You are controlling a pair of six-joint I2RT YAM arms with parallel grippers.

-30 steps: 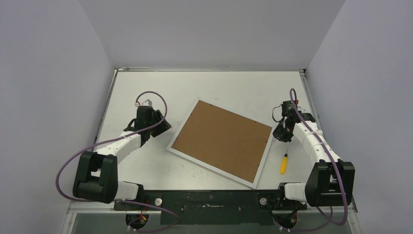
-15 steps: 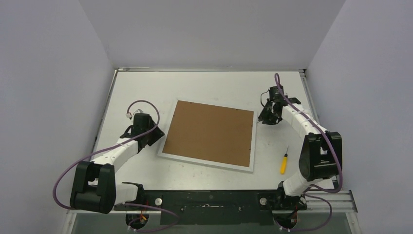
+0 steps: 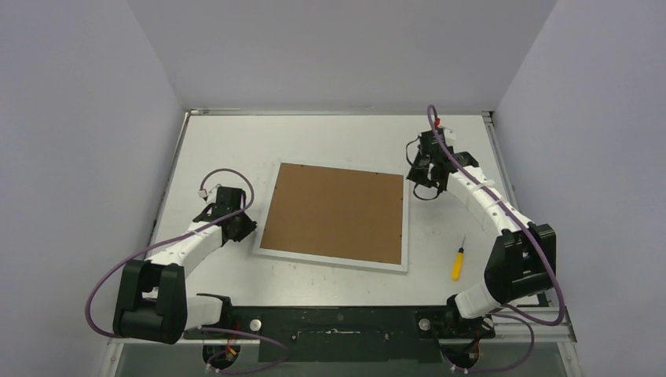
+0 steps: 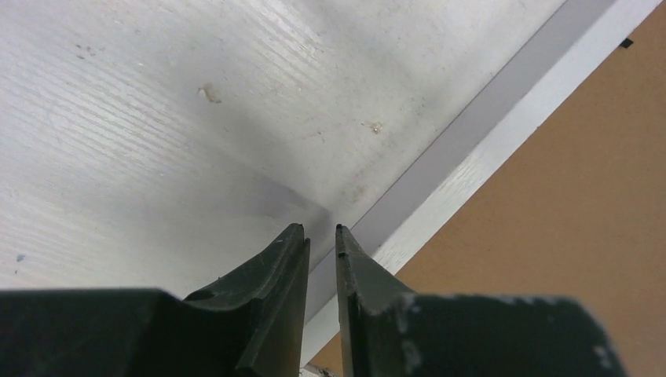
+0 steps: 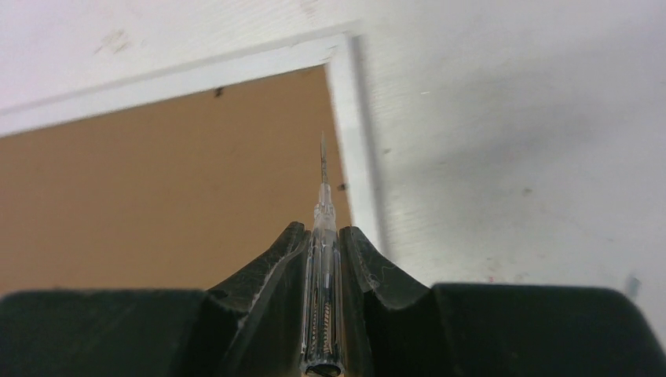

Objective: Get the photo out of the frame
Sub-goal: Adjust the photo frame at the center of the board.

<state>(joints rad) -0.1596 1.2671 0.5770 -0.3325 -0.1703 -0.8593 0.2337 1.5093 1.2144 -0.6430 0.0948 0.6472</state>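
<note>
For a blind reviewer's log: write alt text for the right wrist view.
The right tool grips a clear-handled screwdriver, its thin tip pointing out over the brown backing board near a corner of the white frame. The frame lies back up on the pale table.

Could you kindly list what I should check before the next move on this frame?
1. White rectangular picture frame lies back up, brown fibreboard panel fitted: ok.
2. Right gripper shut on clear-handled screwdriver: ok.
3. Its tip points at the panel near the frame's corner; contact: cannot tell.
4. Left gripper empty beside the frame's edge, jaws narrowly apart: ok.
5. Photo's state: cannot tell, not in view.
6. Yellow-handled screwdriver lies apart from the frame: ok.
</note>
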